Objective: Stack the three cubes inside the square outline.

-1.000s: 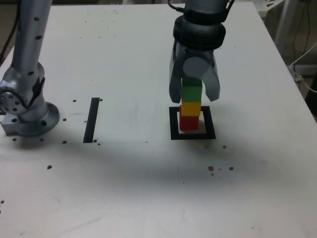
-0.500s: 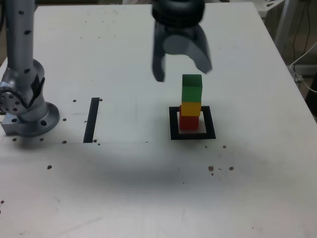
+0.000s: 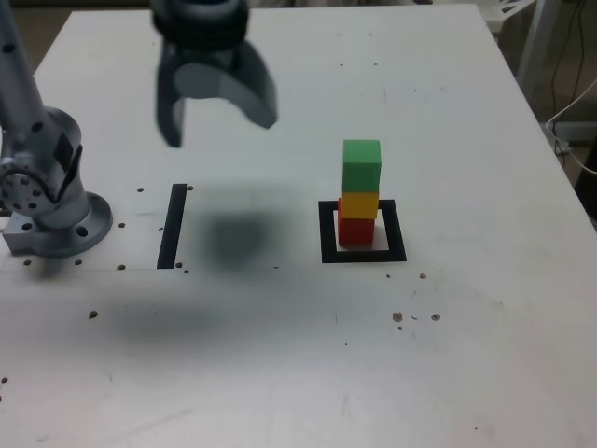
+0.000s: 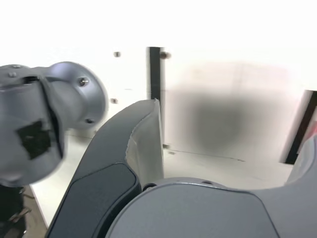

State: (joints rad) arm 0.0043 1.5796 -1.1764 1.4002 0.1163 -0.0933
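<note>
Here we are in the exterior view, starting at its left, and we see the arm's base [image 3: 62, 229] on the white table [image 3: 224, 355], with the black strip [image 3: 173, 227] just beside it. Next comes the gripper [image 3: 221, 131], a little blurred, raised above the table with its jaws spread wide and nothing between them, and there's a soft shadow [image 3: 236, 238] on the surface. And over to the right, we have the square outline [image 3: 328, 233] framing the stack: red cube [image 3: 355, 231] at the bottom, inside the border, yellow cube [image 3: 359, 205] on it, green cube [image 3: 361, 166] on top, all apart from the gripper!

Now the two views compared: the wrist camera gives us the inner face of a finger [image 4: 146, 148] up close, which the exterior view doesn't, but only part of the outline and a blurred sliver of red, while the exterior view gives us all three colours
</note>
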